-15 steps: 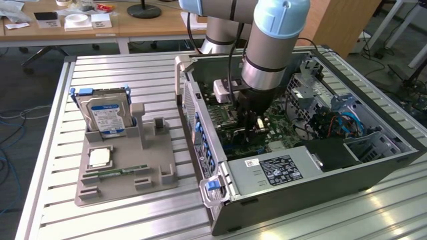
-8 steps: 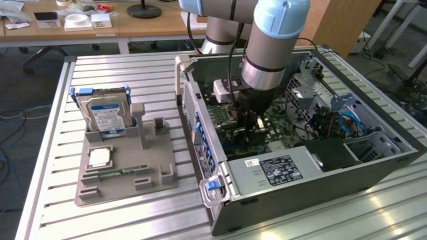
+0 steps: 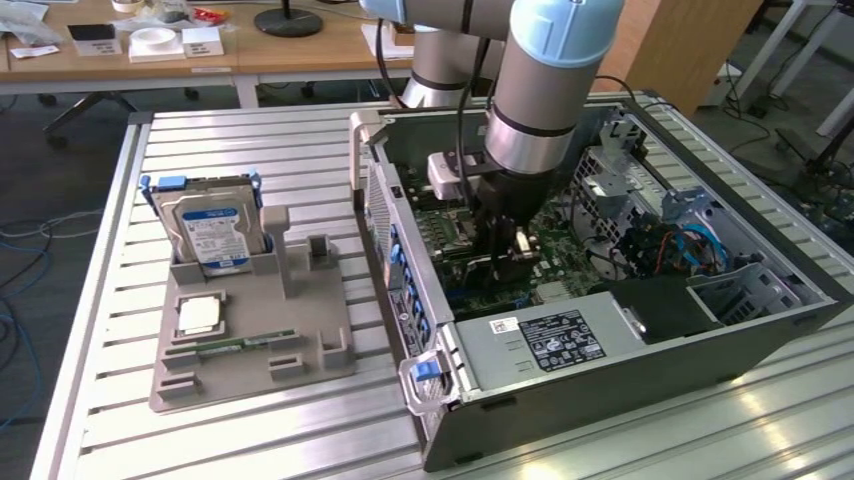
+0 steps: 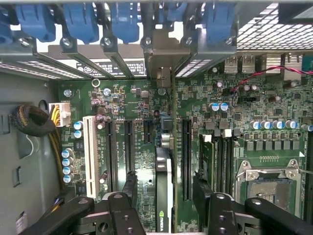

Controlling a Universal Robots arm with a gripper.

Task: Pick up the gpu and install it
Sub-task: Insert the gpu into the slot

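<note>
My arm reaches down into the open computer case (image 3: 747, 330), which lies on its side on the slatted metal table (image 3: 240, 440). At nine o'clock from the case stands a grey fixture (image 3: 247, 350) holding a hard drive (image 3: 214, 235) upright. Under my wrist spreads the green motherboard (image 4: 132, 105). The gpu (image 4: 165, 186) stands on edge there, seemingly seated in a slot, its metal bracket (image 4: 164, 61) at twelve o'clock against the case's rear openings. My pincer (image 4: 166, 188) is spread wide, one finger (image 4: 131, 185) either side of the card, apparently not touching.
</note>
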